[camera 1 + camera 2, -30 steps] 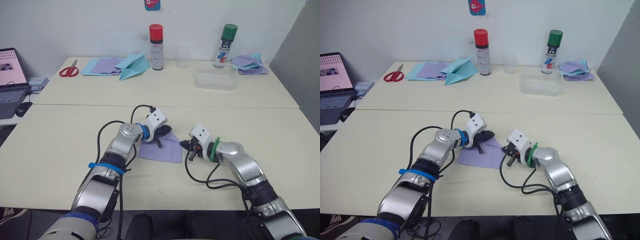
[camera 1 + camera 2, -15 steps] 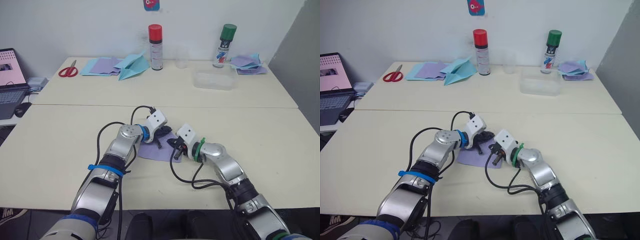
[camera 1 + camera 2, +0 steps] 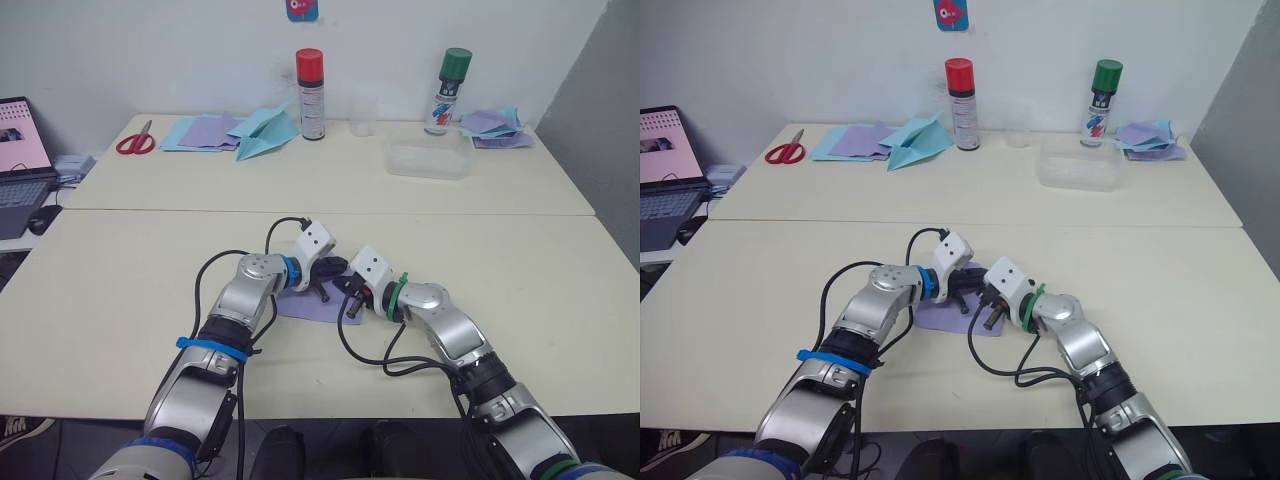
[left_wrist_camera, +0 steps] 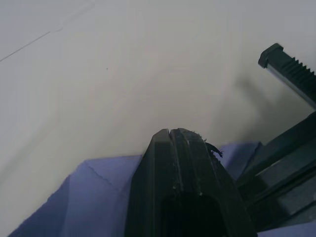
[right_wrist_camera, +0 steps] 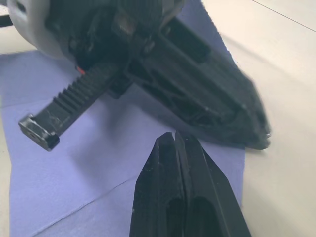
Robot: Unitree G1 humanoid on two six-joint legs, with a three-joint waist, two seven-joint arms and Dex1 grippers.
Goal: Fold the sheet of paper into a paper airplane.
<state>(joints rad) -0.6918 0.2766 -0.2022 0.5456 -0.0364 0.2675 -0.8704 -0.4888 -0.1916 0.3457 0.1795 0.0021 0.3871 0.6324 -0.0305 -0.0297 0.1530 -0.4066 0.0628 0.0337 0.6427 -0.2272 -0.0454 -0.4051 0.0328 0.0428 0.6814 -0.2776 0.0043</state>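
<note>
Sheet of paper (image 3: 300, 303) flat, unfolded; left gripper (image 4: 178, 136) and right gripper (image 5: 174, 139) clenched empty, pressing. Early creasing; next, lift edge.

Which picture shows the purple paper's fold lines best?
The right wrist view: the thin lavender-purple sheet of paper shows close up, with a crease line running across it under the left claw. The left wrist view shows a creased corner. The two eye views show a flat purple patch between the claws.
</note>
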